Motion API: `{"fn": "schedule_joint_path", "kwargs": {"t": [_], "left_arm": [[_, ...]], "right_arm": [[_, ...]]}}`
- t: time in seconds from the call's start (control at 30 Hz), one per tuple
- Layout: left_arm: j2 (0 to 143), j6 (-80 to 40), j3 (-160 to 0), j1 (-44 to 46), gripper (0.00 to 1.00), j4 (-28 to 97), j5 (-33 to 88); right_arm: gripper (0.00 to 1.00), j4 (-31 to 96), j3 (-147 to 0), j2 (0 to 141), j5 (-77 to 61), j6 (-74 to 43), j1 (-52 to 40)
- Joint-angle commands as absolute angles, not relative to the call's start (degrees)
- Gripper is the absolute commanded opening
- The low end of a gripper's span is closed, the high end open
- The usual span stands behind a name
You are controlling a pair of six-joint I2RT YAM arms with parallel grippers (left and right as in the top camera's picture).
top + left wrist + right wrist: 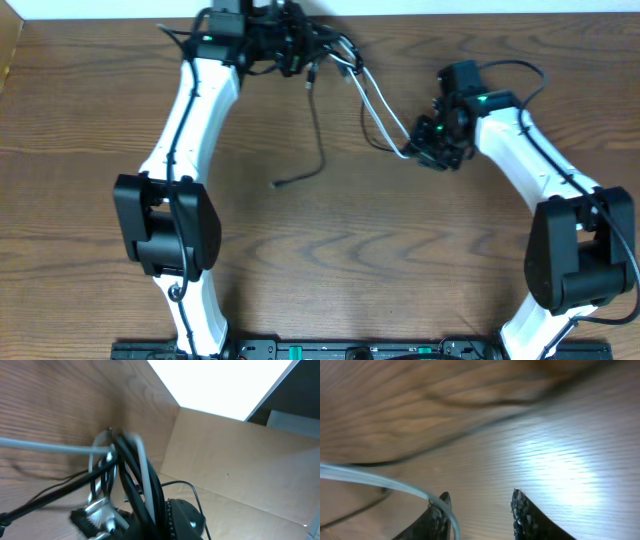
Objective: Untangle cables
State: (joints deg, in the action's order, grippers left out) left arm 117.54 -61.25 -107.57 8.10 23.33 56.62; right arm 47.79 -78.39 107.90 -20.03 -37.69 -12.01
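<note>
**Overhead view.** My left hand (pixel 303 58) is at the upper centre of the frame and my right hand (pixel 418 150) at the right of centre, both over the wooden table (pixel 400 260). The white cord (pixel 375 105) runs between them, slanting from the left hand down to the right hand. It shows as two strands side by side, with a small loop just left of the right hand. The black cord (pixel 318 130) drops from the left hand toward the middle of the frame, then bends left. Its free end (pixel 277 184) lies on the table, well apart from both hands.

**Left wrist view.** My left hand is closed on the cords (pixel 125 467), a bunch of black and white strands crossing the centre of the frame. One grey finger pad (pixel 95 516) shows at the lower left; the other shows just right of the bunch. A single white strand (pixel 50 447) leaves the bunch toward the left edge, straight and blurred. A cardboard wall (pixel 225 460) stands at the right.

**Right wrist view.** My right hand (pixel 480 515) is open, its two dark fingers (pixel 522 512) set apart at the bottom of the frame. The white cord (pixel 380 480) enters from the left edge and curves down against the inner side of the left-in-frame finger. A dark blurred line crosses the table (pixel 560 470) above it; I cannot tell what it is.
</note>
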Motion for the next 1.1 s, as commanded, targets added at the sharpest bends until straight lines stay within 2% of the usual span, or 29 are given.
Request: {"fn": "schedule_joint_path", "kwargs": {"t": [0.0,0.27,0.4,0.5,0.57,0.63,0.8,0.97,1.07], "left_arm": [[116.8,-57.4,-109.0,5.3,0.07,22.8,60.2],[116.8,-47.0,-109.0,3.6,0.08,22.8,66.1],[116.8,-40.1,-109.0,3.6,0.08,22.8,66.3],[116.8,-36.9,-109.0,3.7,0.08,22.8,68.2],[116.8,-32.2,-109.0,4.2,0.07,22.8,70.2],[116.8,-26.8,-109.0,5.0,0.07,23.7,70.9],[116.8,-18.1,-109.0,8.0,0.08,28.6,71.4],[116.8,-6.2,-109.0,12.1,0.08,38.9,71.6],[116.8,-0.1,-109.0,13.9,0.07,44.2,71.6]], "right_arm": [[0.31,51.8,-78.9,108.3,-15.2,-30.7,-8.0],[0.36,56.9,-78.9,108.3,-11.2,-25.5,-1.4],[0.36,58.5,-78.9,108.3,-8.0,-25.3,2.3],[0.36,58.7,-78.9,108.2,-10.5,-20.3,5.3],[0.46,57.6,-79.0,107.8,-19.2,-10.9,6.0],[0.52,56.9,-79.0,106.8,-26.2,-5.4,5.8],[0.56,52.7,-79.0,101.6,-36.8,1.6,1.8],[0.63,45.5,-79.0,95.4,-38.1,0.1,-4.5],[0.63,42.5,-79.0,94.4,-38.1,-3.0,-6.7]]}}
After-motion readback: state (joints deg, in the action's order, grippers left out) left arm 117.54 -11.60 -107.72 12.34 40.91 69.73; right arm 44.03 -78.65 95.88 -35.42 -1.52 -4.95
